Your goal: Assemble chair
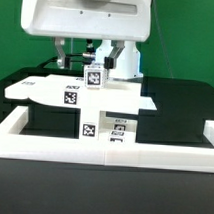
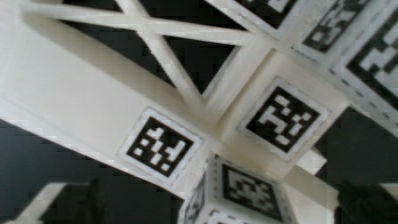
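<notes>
The chair's white parts are grouped mid-table. A flat seat plate (image 1: 41, 90) with a tag lies toward the exterior view's left. A blocky tagged part (image 1: 107, 107) stands beside it, and a small upright tagged piece (image 1: 94, 78) rises above them. My gripper (image 1: 85, 62) hangs straight over that piece under the big white arm body. In the wrist view a cross-braced panel (image 2: 169, 45) and tagged square bars (image 2: 276, 115) fill the picture. A tagged bar end (image 2: 240, 195) sits between my dark fingers (image 2: 50, 205), which stand wide apart with gaps on both sides. My gripper (image 2: 210, 207) is open and holds nothing.
A long low white border wall (image 1: 114, 147) runs along the front of the black table, with side walls at both ends. Green backdrop stands behind. The arm's base stands behind the parts.
</notes>
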Available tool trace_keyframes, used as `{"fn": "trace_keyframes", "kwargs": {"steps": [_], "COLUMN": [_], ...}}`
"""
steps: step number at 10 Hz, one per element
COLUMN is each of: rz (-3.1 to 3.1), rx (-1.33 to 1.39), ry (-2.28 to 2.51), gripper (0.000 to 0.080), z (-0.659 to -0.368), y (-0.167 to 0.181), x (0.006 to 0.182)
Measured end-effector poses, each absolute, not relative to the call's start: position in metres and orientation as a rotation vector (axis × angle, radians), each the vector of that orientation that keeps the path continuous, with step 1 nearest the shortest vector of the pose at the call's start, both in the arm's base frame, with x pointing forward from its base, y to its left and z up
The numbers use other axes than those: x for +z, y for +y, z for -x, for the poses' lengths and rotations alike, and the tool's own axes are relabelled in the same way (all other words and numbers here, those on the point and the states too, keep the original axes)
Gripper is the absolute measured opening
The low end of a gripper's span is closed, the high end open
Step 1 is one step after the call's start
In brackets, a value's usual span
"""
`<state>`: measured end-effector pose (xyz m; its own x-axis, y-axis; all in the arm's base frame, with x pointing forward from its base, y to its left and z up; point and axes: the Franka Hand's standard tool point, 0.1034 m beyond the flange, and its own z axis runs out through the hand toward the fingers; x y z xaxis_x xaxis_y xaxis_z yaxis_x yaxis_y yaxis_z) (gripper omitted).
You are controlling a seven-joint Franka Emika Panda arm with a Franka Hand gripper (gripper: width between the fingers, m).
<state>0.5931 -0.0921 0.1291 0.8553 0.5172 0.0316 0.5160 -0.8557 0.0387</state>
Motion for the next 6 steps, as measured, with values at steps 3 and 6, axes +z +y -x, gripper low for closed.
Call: {"fn": "trace_keyframes", "kwargs": {"steps": [3, 6], "rz": [-2.823, -2.644], "rx": [0.040, -0.006], "ry": [1.260, 1.554], "gripper": [0.0649, 0.0649], "z": [-0.5956, -0.5961], "y": [-0.0882, -0.0942], "x": [0.1297, 0.1289]}}
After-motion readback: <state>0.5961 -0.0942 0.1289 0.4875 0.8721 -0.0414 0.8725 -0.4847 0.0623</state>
